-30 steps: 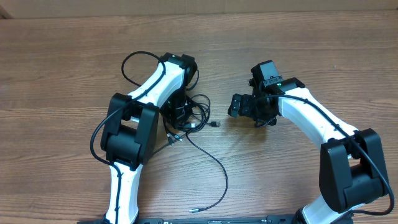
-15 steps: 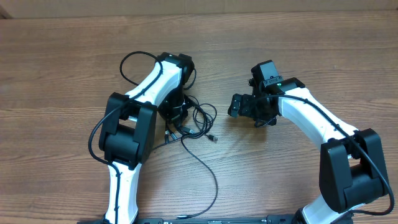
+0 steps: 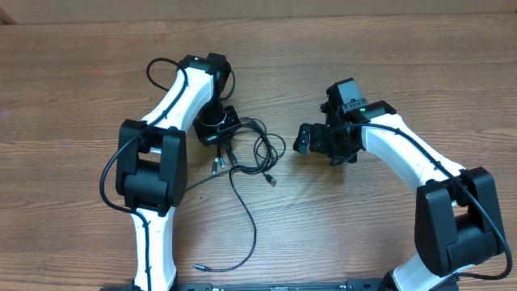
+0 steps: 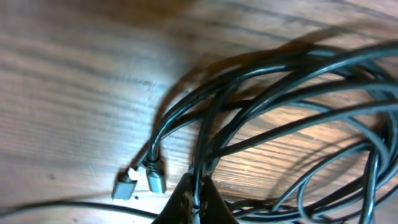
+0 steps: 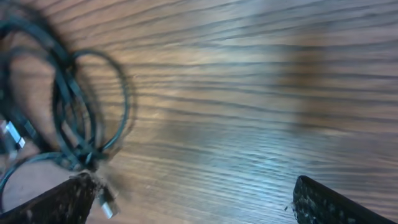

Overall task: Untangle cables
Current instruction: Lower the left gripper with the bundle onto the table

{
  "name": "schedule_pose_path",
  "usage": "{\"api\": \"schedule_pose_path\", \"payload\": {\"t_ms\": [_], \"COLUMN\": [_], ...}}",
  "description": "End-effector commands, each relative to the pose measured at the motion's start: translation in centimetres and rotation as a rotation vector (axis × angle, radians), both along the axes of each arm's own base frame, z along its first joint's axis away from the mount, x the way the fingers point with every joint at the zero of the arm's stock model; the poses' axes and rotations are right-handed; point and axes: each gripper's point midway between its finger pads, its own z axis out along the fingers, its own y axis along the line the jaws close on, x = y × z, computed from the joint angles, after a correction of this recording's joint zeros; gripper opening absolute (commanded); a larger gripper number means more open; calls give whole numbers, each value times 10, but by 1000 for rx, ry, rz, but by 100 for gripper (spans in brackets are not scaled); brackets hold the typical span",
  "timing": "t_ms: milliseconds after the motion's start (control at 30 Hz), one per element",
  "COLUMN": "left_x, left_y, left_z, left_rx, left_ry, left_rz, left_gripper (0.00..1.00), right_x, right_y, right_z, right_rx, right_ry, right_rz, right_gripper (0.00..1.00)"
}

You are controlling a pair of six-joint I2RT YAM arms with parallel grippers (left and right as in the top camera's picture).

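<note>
The cables (image 3: 257,147) lie as a loose black tangle on the wooden table between the two arms. One long strand (image 3: 242,222) curves toward the front and ends in a plug (image 3: 198,265). My left gripper (image 3: 226,133) sits at the tangle's left edge. In the left wrist view it (image 4: 196,200) is shut on a thin strand of the cables (image 4: 267,106), with two silvery plug tips (image 4: 140,182) just to the left. My right gripper (image 3: 300,139) stands open to the right of the tangle. In the right wrist view it (image 5: 196,205) holds nothing, and the cables (image 5: 74,124) lie at the left.
Bare wood-grain table (image 3: 363,226) surrounds the tangle. The left arm's own thick black wire (image 3: 161,69) loops out at the back left. Another plug tip (image 3: 271,181) lies at the tangle's front edge.
My left gripper has closed on a strand and pulled back and left. The long strand's free end has swung left. The right arm has not moved.
</note>
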Motion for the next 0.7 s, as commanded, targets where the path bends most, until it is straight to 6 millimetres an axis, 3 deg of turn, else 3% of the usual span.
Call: {"api": "schedule_pose_path", "payload": {"t_ms": [0, 267, 667], "left_x": [11, 21, 23], "left_y": [0, 25, 28], "left_z": [4, -1, -11], "left_rx": [-71, 83, 108], "left_ry": [-67, -108, -128], "left_rz": [-189, -267, -275], "left_gripper": [4, 9, 24], "right_x": [0, 0, -1], "right_y": [14, 14, 13], "right_z": [7, 7, 6], "right_rx": [61, 62, 59], "right_ry": [-15, -15, -9], "right_rz": [78, 80, 80], "right_gripper": [100, 100, 99]}}
